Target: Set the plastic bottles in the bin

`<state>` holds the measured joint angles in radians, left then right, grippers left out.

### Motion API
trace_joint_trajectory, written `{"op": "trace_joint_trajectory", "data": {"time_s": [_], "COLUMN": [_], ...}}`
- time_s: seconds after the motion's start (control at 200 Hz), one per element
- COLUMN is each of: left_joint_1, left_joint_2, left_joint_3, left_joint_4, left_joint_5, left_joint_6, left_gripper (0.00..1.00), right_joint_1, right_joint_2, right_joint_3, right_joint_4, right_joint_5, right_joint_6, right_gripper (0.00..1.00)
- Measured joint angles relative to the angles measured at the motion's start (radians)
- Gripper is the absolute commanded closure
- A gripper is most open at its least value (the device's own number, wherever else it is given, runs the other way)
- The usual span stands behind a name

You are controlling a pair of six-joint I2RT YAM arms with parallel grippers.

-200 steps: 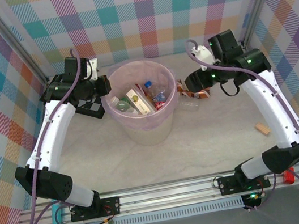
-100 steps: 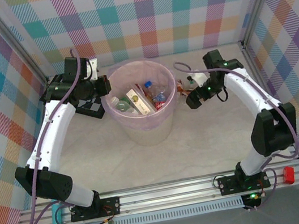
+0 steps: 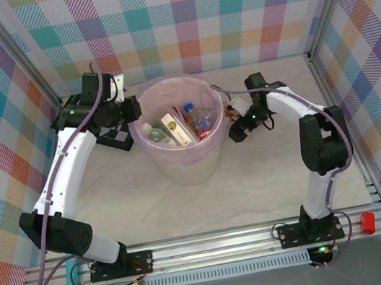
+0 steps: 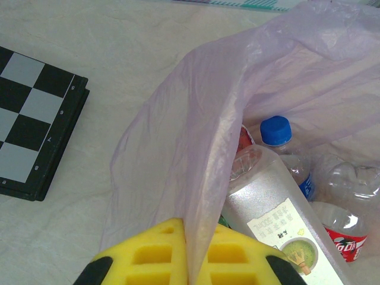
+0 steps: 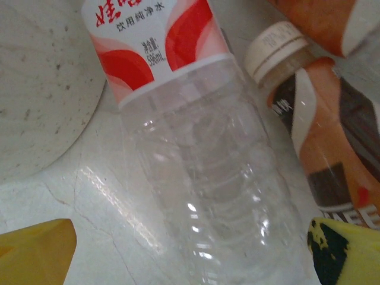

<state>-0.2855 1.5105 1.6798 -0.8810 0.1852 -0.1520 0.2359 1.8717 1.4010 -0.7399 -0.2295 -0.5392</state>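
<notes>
The bin (image 3: 186, 166), a pale pink bucket with a lilac bag, stands mid-table with several plastic bottles (image 3: 193, 123) inside. My left gripper (image 3: 131, 109) is at its left rim, and its yellow fingers (image 4: 148, 252) are shut on a fold of the lilac bag (image 4: 205, 148). Beyond the fold lie a blue-capped bottle (image 4: 276, 132) and a square bottle with a green-tea label (image 4: 279, 208). My right gripper (image 3: 238, 131) is low beside the bin's right wall and open. Its jaws straddle a clear bottle with a red label (image 5: 202, 160) lying on the table. A brown-and-orange bottle (image 5: 332, 136) lies next to it.
A black-and-white checkerboard (image 3: 113, 135) lies flat left of the bin, also under my left wrist (image 4: 32, 119). The bin's pale curved wall (image 5: 35, 89) is close on the right gripper's left. Plaid walls and metal posts enclose the table.
My right arm has swung in towards the bin and dropped to the bottles on the table, and its jaws have opened wide. The left arm has not moved.
</notes>
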Motion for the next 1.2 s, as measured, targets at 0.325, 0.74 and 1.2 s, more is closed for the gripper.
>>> {"op": "trace_joint_trajectory", "data": {"time_s": [0.325,0.74,1.2], "left_joint_1": [0.0,0.0,0.001], "left_joint_2": [0.003,0.004,0.003], "left_joint_3": [0.006,0.006,0.006], "left_joint_4": [-0.006,-0.006,-0.005], "left_joint_5": [0.0,0.0,0.0], "left_joint_6": [0.0,0.0,0.0], "left_gripper": [1.0,1.0,1.0], "right_joint_1": [0.022,0.031,0.034], "right_joint_2": [0.085,0.097,0.014], "right_joint_3": [0.0,-0.051,-0.123], "right_joint_4": [0.049,0.089,0.077], "right_joint_5": [0.0,-0.001,-0.016], "right_joint_6": [0.042,0.102,0.143], "right_gripper": [0.04,0.19,0.34]}}
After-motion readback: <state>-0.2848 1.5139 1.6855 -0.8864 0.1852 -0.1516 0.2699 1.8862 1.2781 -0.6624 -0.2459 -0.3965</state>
